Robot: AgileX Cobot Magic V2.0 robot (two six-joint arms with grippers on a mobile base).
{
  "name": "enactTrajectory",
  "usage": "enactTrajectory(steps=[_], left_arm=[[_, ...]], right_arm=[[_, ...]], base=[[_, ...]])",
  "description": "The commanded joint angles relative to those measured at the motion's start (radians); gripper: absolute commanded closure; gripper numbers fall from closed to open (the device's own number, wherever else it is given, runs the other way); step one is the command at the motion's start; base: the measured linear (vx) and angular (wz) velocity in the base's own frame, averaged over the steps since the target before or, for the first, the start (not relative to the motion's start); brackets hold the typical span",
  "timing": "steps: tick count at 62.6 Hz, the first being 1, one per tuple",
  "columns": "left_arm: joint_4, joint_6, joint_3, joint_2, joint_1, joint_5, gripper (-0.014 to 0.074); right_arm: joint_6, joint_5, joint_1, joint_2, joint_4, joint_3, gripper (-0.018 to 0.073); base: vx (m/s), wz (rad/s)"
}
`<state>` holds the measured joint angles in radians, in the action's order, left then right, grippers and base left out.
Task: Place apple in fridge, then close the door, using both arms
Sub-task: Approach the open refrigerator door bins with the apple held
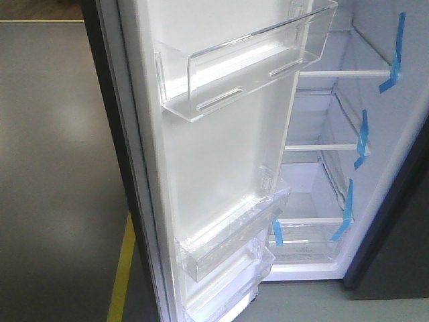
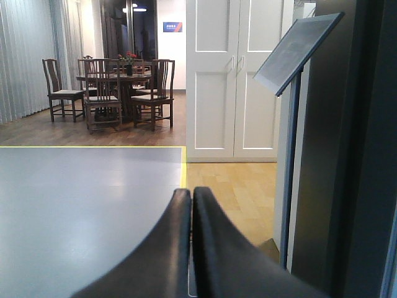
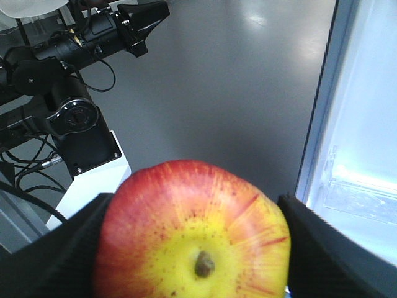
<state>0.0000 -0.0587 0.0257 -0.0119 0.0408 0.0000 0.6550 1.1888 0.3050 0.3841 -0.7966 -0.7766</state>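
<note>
The red apple [image 3: 192, 230], yellow round its stem, fills the bottom of the right wrist view. My right gripper [image 3: 195, 202] is shut on it, with a black finger [image 3: 310, 242] on each side. The fridge [image 1: 402, 134] stands open, white inside, with glass shelves [image 1: 322, 146] edged in blue tape. Its door [image 1: 221, 154] is swung wide and shows its white inner face and clear bins [image 1: 248, 60]. In the right wrist view the lit white inside of the fridge [image 3: 360, 124] lies just right of the apple. My left gripper [image 2: 191, 194] is shut on nothing above the grey floor.
A dark panel [image 2: 360, 155] and a tilted sign on a post [image 2: 296, 53] stand close on the right in the left wrist view. The left arm [image 3: 93, 43] and its white base [image 3: 93, 180] lie left of the apple. A yellow floor line [image 1: 122, 268] runs beside the door.
</note>
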Motion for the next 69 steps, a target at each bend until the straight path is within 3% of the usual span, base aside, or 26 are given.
enactTrajectory(steps=[1, 69], left_arm=[[-0.012, -0.01, 0.021, -0.015, -0.002, -0.077, 0.0603], [-0.012, -0.01, 0.021, -0.015, -0.002, -0.077, 0.0603]], right_arm=[[0.005, -0.051, -0.003, 0.011, -0.051, -0.029, 0.0141], [0.005, -0.051, -0.003, 0.011, -0.051, -0.029, 0.0141]], base=[[0.04, -0.03], [0.03, -0.02]])
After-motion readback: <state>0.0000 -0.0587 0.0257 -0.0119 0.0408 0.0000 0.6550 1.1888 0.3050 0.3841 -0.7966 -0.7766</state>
